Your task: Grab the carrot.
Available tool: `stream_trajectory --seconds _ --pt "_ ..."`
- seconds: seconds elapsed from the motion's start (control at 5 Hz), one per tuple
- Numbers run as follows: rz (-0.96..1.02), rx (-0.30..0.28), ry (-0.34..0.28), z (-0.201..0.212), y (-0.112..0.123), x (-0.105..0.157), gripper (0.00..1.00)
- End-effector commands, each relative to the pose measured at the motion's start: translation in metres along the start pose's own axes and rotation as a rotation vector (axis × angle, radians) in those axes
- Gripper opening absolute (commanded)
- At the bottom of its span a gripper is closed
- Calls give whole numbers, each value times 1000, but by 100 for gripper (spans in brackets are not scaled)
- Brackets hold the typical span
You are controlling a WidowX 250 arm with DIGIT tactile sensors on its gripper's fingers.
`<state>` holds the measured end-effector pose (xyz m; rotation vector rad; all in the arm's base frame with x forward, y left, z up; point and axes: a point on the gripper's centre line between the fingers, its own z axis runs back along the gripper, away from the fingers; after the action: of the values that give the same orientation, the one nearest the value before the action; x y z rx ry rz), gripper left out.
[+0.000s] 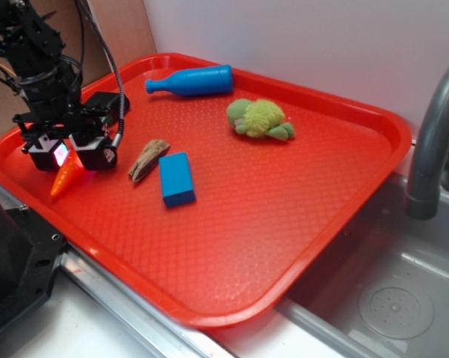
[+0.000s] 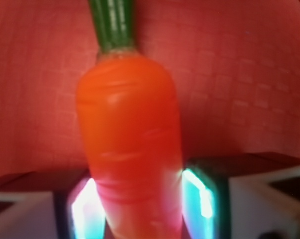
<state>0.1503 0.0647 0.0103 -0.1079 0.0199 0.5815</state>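
The carrot (image 1: 63, 179) is glossy orange and lies at the left edge of the red tray (image 1: 299, 186). Its tapered end sticks out toward the front left from under my gripper (image 1: 66, 155). In the wrist view the carrot (image 2: 130, 144) fills the middle, with its dark green cap (image 2: 112, 22) at the top. The glowing pads (image 2: 82, 209) press against both sides of its orange body. The gripper is shut on the carrot, low over the tray.
A brown wood piece (image 1: 148, 158) and a blue block (image 1: 177, 179) lie just right of the gripper. A blue bottle (image 1: 191, 81) and a green plush toy (image 1: 260, 119) lie at the back. A sink (image 1: 388, 298) and a grey faucet (image 1: 433, 142) are on the right.
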Motion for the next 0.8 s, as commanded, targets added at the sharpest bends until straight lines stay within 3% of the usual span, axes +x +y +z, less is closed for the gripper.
stream_trajectory --seconds 0.0,0.2,0.6 --pt "-250 3 -80 51 -18 -26 0" --pt "-406 5 -148 98 -38 -37 0" --pt "-430 -23 -180 198 -47 -37 0"
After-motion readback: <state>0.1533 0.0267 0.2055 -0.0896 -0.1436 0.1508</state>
